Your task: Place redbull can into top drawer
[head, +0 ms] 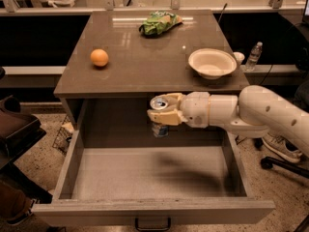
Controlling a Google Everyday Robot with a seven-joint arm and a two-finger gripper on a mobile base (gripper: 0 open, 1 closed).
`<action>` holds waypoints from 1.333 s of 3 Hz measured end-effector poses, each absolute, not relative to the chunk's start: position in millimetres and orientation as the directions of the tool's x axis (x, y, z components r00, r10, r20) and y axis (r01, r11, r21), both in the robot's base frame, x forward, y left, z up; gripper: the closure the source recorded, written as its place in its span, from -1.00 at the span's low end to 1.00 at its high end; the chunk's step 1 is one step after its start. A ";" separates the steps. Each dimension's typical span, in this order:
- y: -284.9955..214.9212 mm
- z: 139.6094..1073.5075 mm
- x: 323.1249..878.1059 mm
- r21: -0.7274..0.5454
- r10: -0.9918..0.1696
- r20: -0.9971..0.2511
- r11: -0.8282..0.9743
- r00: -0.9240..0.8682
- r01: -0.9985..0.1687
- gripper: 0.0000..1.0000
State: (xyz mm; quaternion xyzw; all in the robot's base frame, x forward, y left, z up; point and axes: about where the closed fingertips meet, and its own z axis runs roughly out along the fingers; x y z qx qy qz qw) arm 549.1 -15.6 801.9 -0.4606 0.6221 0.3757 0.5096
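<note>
While the cream two-finger gripper (163,115), entering from the frame's right, pinches the slim blue-and-silver redbull can (159,129) around its upper half, the can hangs mid-frame above the rear of the open, wide grey top drawer (67,161). It stands upright, long axis vertical, silver pull-tab top facing up (tilt, if any, is slight). I judge it light, smooth and thin-walled, so a moderate side grip below the rim suits it; squeezing hard could dent it.
</note>
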 end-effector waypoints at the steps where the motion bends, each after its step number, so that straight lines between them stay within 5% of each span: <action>1: 3.8 750.2 548.2 0.009 -0.183 -0.981 0.268 -0.060 -0.963 1.00; 4: 29.0 696.0 534.1 -0.003 -0.163 -0.986 0.270 -0.043 -0.963 0.95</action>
